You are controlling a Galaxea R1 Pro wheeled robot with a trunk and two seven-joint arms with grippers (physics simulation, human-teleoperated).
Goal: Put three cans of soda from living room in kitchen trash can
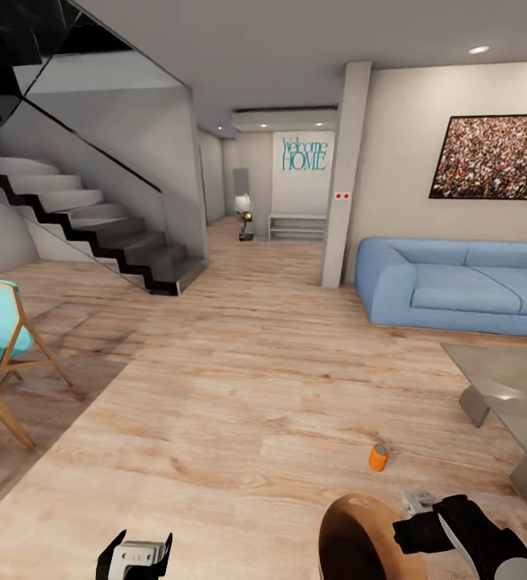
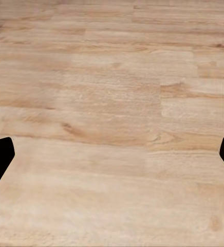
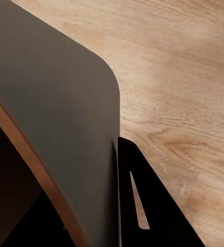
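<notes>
Right end effector (image 1: pixel 426 515) has the trash bin (image 1: pixel 360 540) clamped by its rim, left one (image 1: pixel 134 556) hangs open. Orange soda can (image 1: pixel 378 457) lies on the floor just ahead; I'd roll in slow and keep the bin level.

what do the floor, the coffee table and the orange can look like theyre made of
Floor: light wood planks, matte, with visible grain and knots. Coffee table: seemingly a glass top, see-through and faintly reflective, on grey legs that look like metal. Orange can: probably painted metal, with a silvery top; too small to be sure.
</notes>
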